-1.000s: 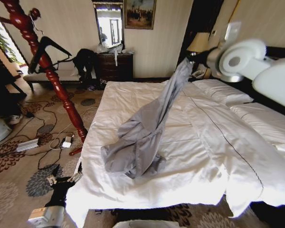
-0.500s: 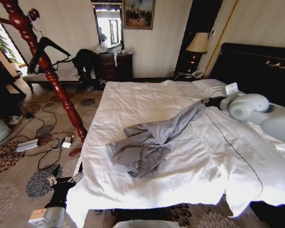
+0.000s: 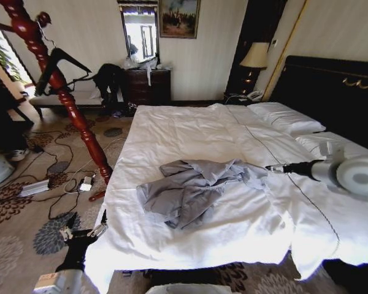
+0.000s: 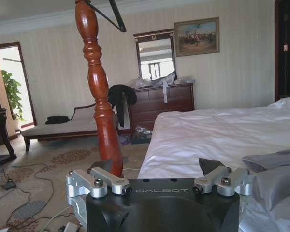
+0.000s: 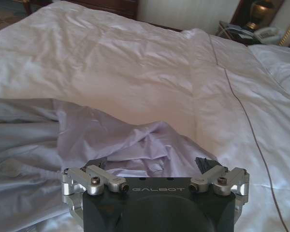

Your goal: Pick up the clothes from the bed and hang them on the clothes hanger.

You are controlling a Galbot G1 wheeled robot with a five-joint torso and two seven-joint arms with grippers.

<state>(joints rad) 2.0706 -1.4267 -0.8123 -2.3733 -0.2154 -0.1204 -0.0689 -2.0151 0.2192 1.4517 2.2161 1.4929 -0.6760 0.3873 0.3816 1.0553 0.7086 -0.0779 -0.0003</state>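
A pale grey-blue long-sleeved shirt of thin soft fabric (image 3: 193, 190) is lying crumpled on the white duvet of the very wide bed (image 3: 190, 128), toward the foot-side half, with one end trailing out toward the right gripper (image 3: 271, 167). That gripper is hovering low over the duvet just beside the trailing end of the shirt, its black fingers spread apart and gripping nothing; in the right wrist view the fingers (image 5: 205, 164) are standing open above the rumpled fabric (image 5: 77, 140). White pillows (image 3: 286, 117) are resting against the tall black headboard with gold trim (image 3: 331, 86). The left gripper (image 3: 80, 236) is hanging low off the bed's near left corner, over the patterned carpet (image 3: 24, 226); its fingers (image 4: 210, 166) are likewise spread and empty in the left wrist view. A black hanger with broad curved shoulders and a silver wire hook (image 3: 64, 64) is hanging from the tall red-brown turned wooden pole (image 3: 67, 101), which is leaning to the left of the bed. A black garment (image 3: 109, 78) is draping beside a dark wooden dresser (image 3: 148, 86) at the far wall, beneath a mirror (image 3: 141, 30) and a framed painting (image 3: 180, 17). A lamp with a pale shade (image 3: 256, 56) is standing beside the headboard. Cables (image 3: 67, 165) are trailing across the carpet.
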